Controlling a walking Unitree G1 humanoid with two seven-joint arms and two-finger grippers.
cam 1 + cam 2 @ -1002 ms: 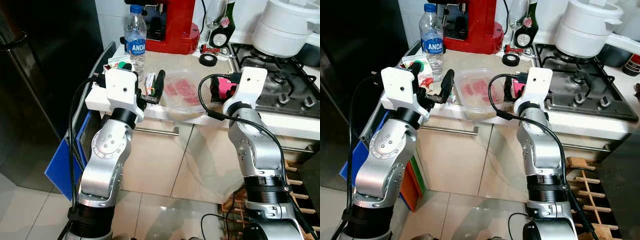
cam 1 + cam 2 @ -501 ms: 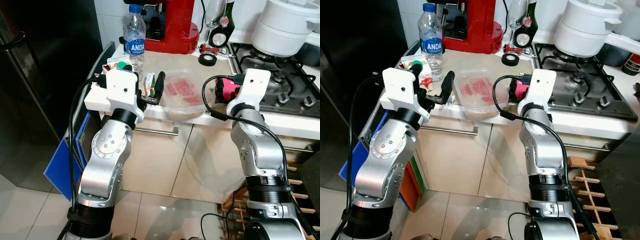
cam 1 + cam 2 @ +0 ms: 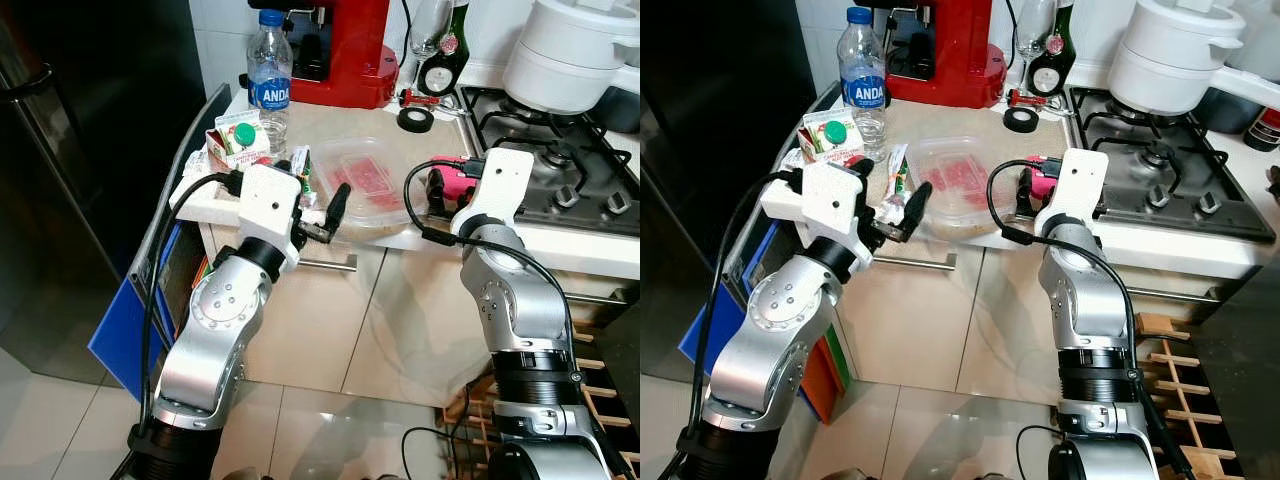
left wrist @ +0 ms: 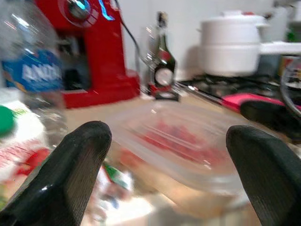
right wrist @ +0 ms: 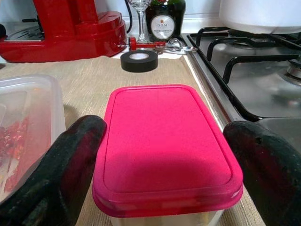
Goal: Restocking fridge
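A clear plastic container [image 3: 365,180] with red food sits at the counter's front edge. To its right stands a pink-lidded container [image 5: 164,141]. My left gripper [image 3: 318,190] is open, level with the counter edge, facing the clear container [image 4: 178,146] from the left. My right gripper [image 5: 164,165] is open, with one black finger on each side of the pink-lidded container [image 3: 447,187]; I cannot tell whether the fingers [image 5: 66,165] touch it.
A milk carton [image 3: 232,140] with a green cap, a snack packet [image 3: 305,175] and a water bottle [image 3: 270,80] stand left of the clear container. Behind are a red coffee machine [image 3: 345,50] and a tape roll [image 3: 417,119]. The hob [image 3: 560,150] with a white pot [image 3: 575,50] lies right; a dark fridge door [image 3: 90,150] lies left.
My left arm has swung right and lower, away from the milk carton and toward the clear container. The right arm has barely shifted.
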